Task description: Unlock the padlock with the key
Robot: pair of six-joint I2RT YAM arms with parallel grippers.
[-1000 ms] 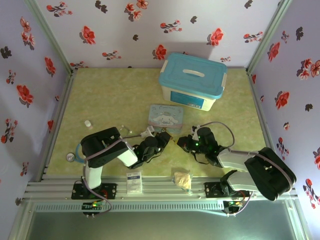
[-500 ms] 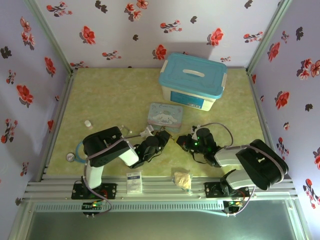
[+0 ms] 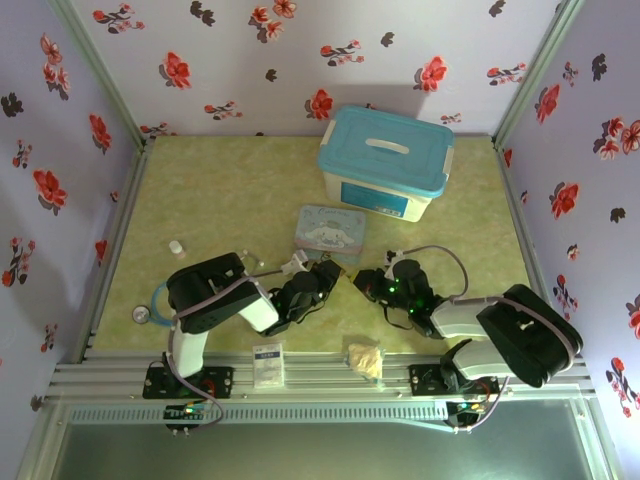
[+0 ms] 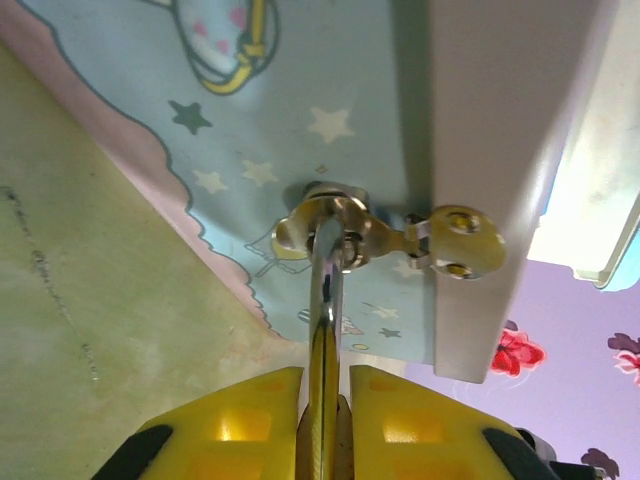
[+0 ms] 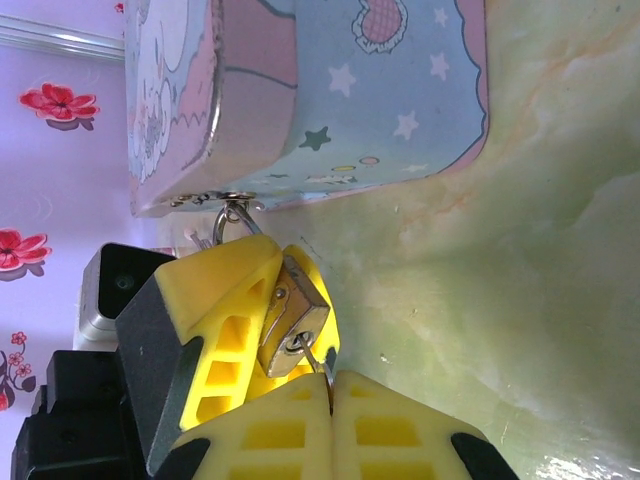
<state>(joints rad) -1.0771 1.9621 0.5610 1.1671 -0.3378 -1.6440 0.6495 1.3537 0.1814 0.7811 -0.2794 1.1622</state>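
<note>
Padlock [image 5: 293, 318] pinched between the yellow fingers of the left gripper [image 4: 325, 392], shackle [image 5: 235, 215] end toward the blue cartoon tin [image 5: 380, 90], keyhole end toward the right gripper [image 5: 331, 385]. Right fingers pressed together on a thin sliver of metal at their seam, most likely the key [image 5: 318, 362], its tip at the bottom face of the lock body. Pick-up of both pieces done, alignment done or nearly so; impossible to tell whether the blade is seated. Shackle apparently not sprung, so insertion, turn and release left to do. Tin wall just beside the shackle, with little room there for it to pop. Farther off: teal-lidded storage box [image 3: 385, 160], crumpled tan wrapper [image 3: 365, 358] and small white packet [image 3: 268, 365] at the near edge, stethoscope [image 3: 150, 305] on the left, all well apart from the work.
</note>
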